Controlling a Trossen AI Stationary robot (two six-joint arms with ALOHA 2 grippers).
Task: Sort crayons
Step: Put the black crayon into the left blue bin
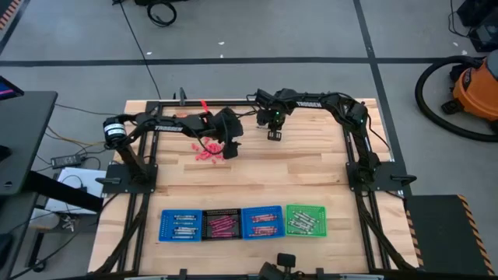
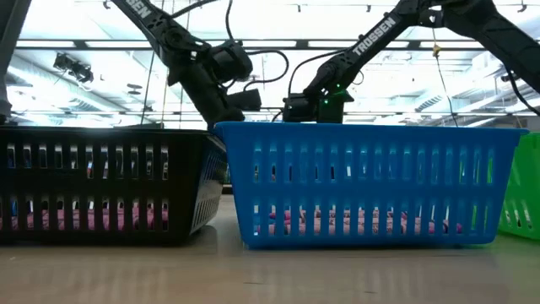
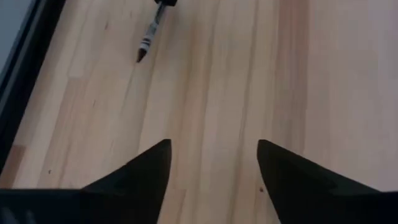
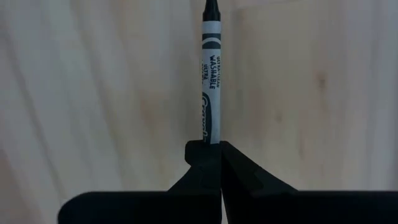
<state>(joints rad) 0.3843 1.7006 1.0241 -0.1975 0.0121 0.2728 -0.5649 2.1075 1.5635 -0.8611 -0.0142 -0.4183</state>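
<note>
A grey crayon (image 4: 211,74) with a dark tip stands out from my right gripper (image 4: 211,144), which is shut on it over the table's far middle (image 1: 274,134). It also shows in the left wrist view as a crayon (image 3: 148,38) above the bare wood. A loose pile of pink crayons (image 1: 208,152) lies on the table left of centre. My left gripper (image 1: 231,149) hovers just right of that pile, open, and nothing is between its fingers (image 3: 149,168). My right gripper pinches the grey crayon between its two fingers at the wrapped end (image 4: 212,134) opposite the dark tip. The fingers come from above and point down, across the crayon. The crayon sticks out roughly level from them. Whether the tip touches the wood does not show.
Along the near edge stand several trays in a row: blue (image 1: 180,225), black (image 1: 222,225), blue (image 1: 262,222) and green (image 1: 305,219), each with crayons in it. In the low view the black tray (image 2: 101,186) and a blue tray (image 2: 371,181) hide both grippers' fingers.
</note>
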